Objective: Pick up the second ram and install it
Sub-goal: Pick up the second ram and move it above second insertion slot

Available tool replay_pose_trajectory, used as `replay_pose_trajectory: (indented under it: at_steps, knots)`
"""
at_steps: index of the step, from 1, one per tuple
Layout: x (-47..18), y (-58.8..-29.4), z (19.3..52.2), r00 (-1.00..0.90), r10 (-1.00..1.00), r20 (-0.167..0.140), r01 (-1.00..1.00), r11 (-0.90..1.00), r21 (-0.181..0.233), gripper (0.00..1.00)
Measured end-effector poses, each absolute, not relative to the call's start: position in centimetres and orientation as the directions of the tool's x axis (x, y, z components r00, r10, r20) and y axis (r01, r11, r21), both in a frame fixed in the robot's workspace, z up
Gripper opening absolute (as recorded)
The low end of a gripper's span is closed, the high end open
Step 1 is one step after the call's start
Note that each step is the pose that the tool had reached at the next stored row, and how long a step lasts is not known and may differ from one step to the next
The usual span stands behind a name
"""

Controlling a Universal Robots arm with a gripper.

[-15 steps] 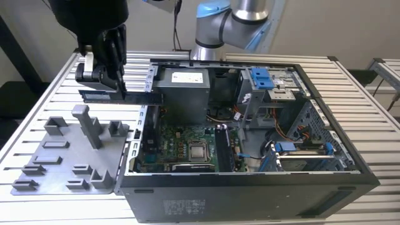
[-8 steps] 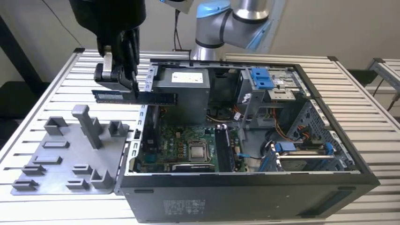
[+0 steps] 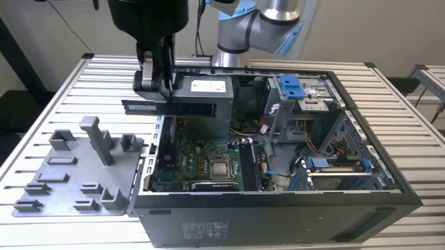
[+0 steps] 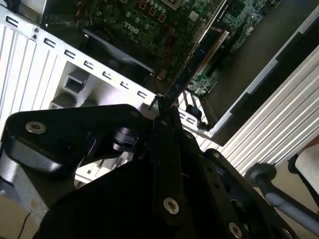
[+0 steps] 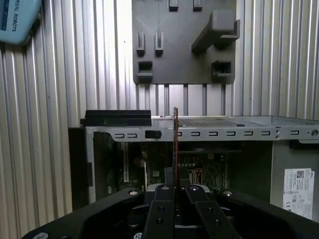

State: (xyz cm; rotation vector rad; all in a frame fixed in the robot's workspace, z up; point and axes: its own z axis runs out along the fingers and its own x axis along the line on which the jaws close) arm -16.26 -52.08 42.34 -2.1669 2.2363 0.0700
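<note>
The arm's jaws stand closed on the second ram (image 3: 170, 108), pinching the thin dark stick by its flat faces and holding it in the air with nothing beneath it touching. The stick's long axis lies level and crosswise to the jaws. A short end pokes out on the side towards the exterior view's left, and the longer free end reaches out on the other side. In the first wrist view the second ram (image 5: 175, 144) appears edge-on as a narrow line running straight out from between the jaws. In the second wrist view the same thin edge (image 4: 172, 97) leads away from them towards the circuitry below. Directly under the jaws is the side wall of the open computer case (image 3: 278, 213), with the grey tray (image 3: 76, 174) on the desk (image 3: 56, 99) down on the short-end side. The motherboard (image 3: 201, 166) is down on the long-end side. Its long black slots (image 3: 249, 164) sit below and well beyond the free end, apparently running across the stick's present line rather than along it.
</note>
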Motion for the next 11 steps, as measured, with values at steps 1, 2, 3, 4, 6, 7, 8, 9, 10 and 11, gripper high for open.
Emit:
replay_pose_trajectory:
  at_steps: [1, 2, 3, 4, 6, 7, 8, 9, 10, 11]
  knots:
    - [-16.0, -52.1, 42.3, -0.032, -0.998, -0.051, -0.999, 0.031, 0.014, 0.14]
    - [-15.6, -52.1, 42.3, -0.032, -0.998, -0.050, -0.999, 0.031, 0.014, 0.14]
    - [-15.3, -52.1, 42.3, -0.032, -0.998, -0.050, -0.999, 0.031, 0.014, 0.14]
    - [-15.0, -52.1, 42.3, -0.032, -0.998, -0.050, -0.999, 0.031, 0.014, 0.14]
    - [-14.3, -52.1, 42.3, -0.032, -0.998, -0.050, -0.999, 0.031, 0.015, 0.14]
    - [-14.0, -52.1, 42.3, -0.032, -0.998, -0.050, -0.999, 0.031, 0.015, 0.14]
    - [-13.6, -52.1, 42.3, -0.032, -0.998, -0.050, -0.999, 0.031, 0.015, 0.14]
    - [-13.3, -52.1, 42.3, -0.032, -0.998, -0.050, -0.999, 0.031, 0.015, 0.14]
    - [-12.9, -52.1, 42.3, -0.032, -0.998, -0.050, -0.999, 0.031, 0.016, 0.14]
    - [-12.6, -52.1, 42.3, -0.032, -0.998, -0.050, -0.999, 0.031, 0.016, 0.14]
